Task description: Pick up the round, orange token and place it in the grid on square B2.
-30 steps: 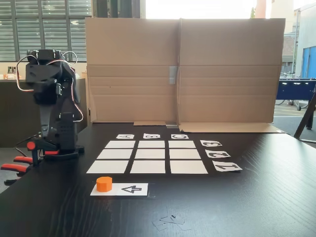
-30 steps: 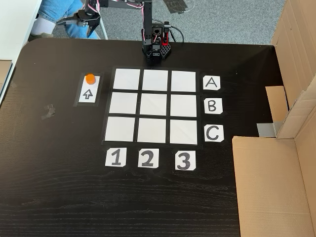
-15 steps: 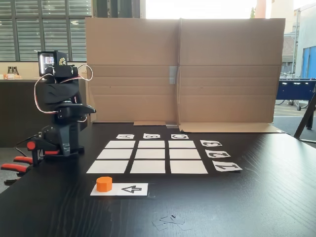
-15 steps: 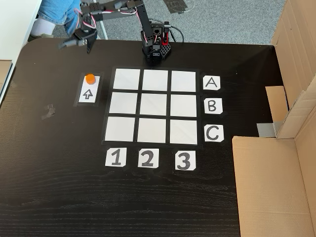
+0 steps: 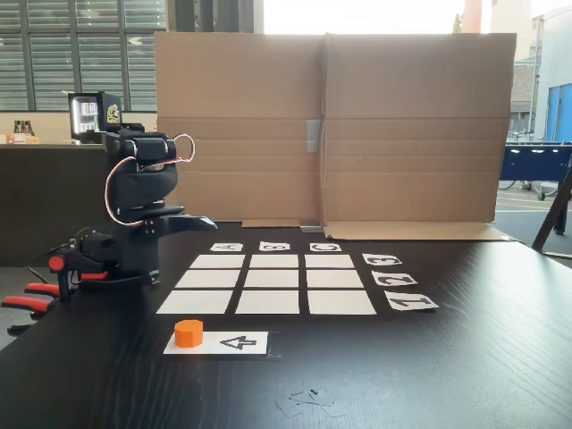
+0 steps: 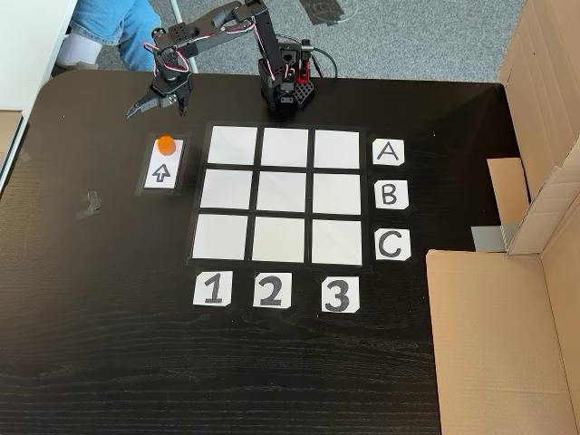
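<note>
One token [image 6: 165, 143] sits on the upper end of one arrow card [image 6: 163, 172], in the upper left of the high fixed view and at lower left in the low one [image 5: 188, 332]. Just beside the card lies the grid [image 6: 285, 196]: nine white squares in three rows of three, B2 [image 6: 283, 192] at its centre and bare. Three letter cards [image 6: 390, 194] line the grid's right side in the high view, and three number cards [image 6: 270, 292] run below it. One arm [image 6: 227, 20] reaches from its base [image 6: 288, 83] at the top edge of the surface [image 6: 109, 344] toward the left, with the gripper [image 6: 150, 105] tipped down above the dark surface, near the token's card but apart from it. The jaws stand spread, holding nothing. Cardboard panels [image 6: 507, 344] close the right side; around the token the surface is open, as is the room below the number cards.
</note>
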Motion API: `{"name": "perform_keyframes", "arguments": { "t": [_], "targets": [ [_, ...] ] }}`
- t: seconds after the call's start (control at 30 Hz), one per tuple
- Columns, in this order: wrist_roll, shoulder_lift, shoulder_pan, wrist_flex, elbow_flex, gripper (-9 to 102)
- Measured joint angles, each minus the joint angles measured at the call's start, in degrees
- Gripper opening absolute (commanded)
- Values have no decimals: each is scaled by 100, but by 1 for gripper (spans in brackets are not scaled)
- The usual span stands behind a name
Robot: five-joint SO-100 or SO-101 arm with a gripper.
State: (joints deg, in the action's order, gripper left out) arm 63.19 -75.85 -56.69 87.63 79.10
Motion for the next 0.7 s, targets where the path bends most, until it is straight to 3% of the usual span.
{"name": "perform_keyframes", "arguments": {
  "t": [0.7],
  "targets": [
    [167, 1389, 70, -97, -984, 90]
  ]
}}
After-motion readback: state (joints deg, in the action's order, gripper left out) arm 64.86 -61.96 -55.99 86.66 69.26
